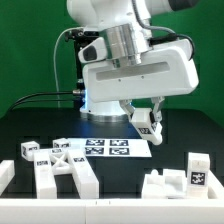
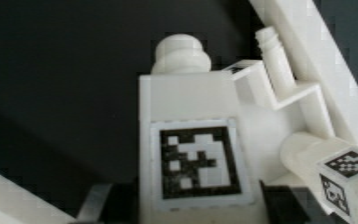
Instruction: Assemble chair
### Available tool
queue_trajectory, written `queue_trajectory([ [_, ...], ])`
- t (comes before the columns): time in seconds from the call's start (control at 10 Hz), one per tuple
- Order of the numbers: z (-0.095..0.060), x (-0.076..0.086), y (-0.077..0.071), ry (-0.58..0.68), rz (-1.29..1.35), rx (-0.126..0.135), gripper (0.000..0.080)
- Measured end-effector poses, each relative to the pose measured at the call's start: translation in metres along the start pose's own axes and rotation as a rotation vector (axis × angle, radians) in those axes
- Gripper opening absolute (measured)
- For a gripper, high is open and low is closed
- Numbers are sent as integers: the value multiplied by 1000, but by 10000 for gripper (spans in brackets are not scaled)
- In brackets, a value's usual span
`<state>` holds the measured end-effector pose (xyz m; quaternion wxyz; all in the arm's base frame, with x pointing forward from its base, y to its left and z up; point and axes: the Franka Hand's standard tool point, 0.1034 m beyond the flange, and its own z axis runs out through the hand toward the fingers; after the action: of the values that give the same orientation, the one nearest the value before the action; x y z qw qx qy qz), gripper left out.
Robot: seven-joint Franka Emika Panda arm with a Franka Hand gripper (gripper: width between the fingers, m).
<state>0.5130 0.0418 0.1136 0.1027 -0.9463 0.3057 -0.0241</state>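
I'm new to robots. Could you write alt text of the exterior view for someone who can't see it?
A white robot arm with its gripper holds a small white tagged chair piece in the air above a black table. Near it on the table lies the flat marker board, and more loose white chair parts stand nearer the camera on both sides.

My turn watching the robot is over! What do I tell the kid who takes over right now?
Tool: shut on a white block with a peg and a tag, held up off the table, near the marker board.
Loose on the table: a big frame and two small pieces on the exterior view's left; a low piece and a tall piece on its right.
Done: one block is lifted. Whether any parts are joined is unclear.
Left: fit the block, then build the rest of the chair.
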Motion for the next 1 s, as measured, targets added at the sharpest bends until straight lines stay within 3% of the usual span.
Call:
queue_trajectory([
  [0.2,0,2,-6,181,-10,15,287],
  [0.3,-3,7,-9,183,-41,9,287],
  [0.5,-23,24,-41,268,-89,30,287],
  [0.6,-21,22,-42,361,-98,54,287],
  [0.7,-13,14,-39,371,-116,46,287],
  [0.8,-13,19,-37,371,-142,36,287],
  [0.9,-6,30,-26,374,-189,6,287],
  [1.0,-7,49,-27,346,-242,-21,287],
])
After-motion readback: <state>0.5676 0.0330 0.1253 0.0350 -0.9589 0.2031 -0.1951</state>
